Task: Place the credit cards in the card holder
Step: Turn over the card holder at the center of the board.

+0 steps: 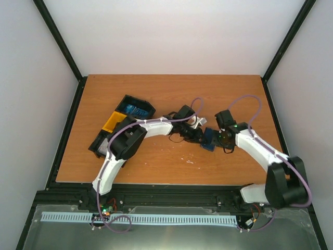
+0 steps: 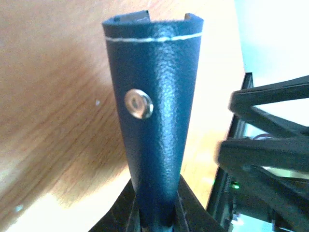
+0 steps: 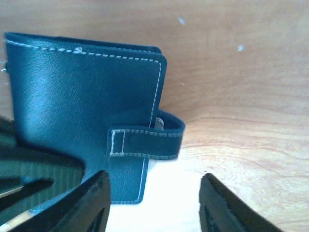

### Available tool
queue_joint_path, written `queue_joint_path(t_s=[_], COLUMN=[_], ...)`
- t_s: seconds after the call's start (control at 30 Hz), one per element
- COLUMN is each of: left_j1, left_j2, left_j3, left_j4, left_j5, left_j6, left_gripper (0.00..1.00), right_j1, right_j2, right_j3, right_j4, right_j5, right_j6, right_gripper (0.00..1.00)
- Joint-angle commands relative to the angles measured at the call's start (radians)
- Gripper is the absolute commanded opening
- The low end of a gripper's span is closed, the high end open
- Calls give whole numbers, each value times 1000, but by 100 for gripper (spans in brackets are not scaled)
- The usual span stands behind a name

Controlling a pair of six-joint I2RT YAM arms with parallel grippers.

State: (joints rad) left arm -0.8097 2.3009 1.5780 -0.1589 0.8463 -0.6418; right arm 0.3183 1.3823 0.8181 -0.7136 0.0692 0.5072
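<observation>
At the left of the table (image 1: 171,88), a black-and-yellow bin tray (image 1: 112,124) holds blue credit cards (image 1: 134,110) in its far black compartment. The left gripper (image 1: 196,134) reaches past it to the table's middle and is clamped on the card holder (image 2: 154,121), its fingers (image 2: 123,217) pinching the folded navy wallet at one edge, snap stud facing the wrist camera. Just to the right, the right gripper (image 3: 153,203) hangs beside the holder's strap side with its jaws spread apart, gripping nothing.

Between left tool (image 1: 200,135) and right tool (image 1: 217,139): card holder (image 1: 208,140); bin tray (image 1: 112,124) left.
</observation>
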Motion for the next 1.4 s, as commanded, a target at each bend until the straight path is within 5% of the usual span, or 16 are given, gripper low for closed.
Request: queue_joint_path(t_s=[0.0, 0.3, 0.43, 0.63, 0.9, 1.37], left_j1=[3, 4, 3, 3, 3, -12], left_j2=[-195, -532, -598, -657, -685, -677], left_j3=[-8, -196, -219, -297, -329, -368], left_j4=[-57, 150, 233, 431, 653, 760], left_j5=[-230, -628, -726, -885, -932, -928], left_j6=[248, 664, 914, 1241, 1486, 1731], left_gripper=[1, 1, 1, 1, 1, 1], right_j1=[-29, -127, -127, -127, -125, -125], right_j2=[-183, -312, -351, -353, -348, -216], right_j3=[107, 329, 294, 385, 356, 432], right_j4=[-96, -169, 74, 272, 363, 472], right_j5=[-67, -383, -610, -663, -655, -674], right_j6=[46, 253, 501, 684, 906, 970], right_gripper=[54, 66, 69, 74, 75, 76])
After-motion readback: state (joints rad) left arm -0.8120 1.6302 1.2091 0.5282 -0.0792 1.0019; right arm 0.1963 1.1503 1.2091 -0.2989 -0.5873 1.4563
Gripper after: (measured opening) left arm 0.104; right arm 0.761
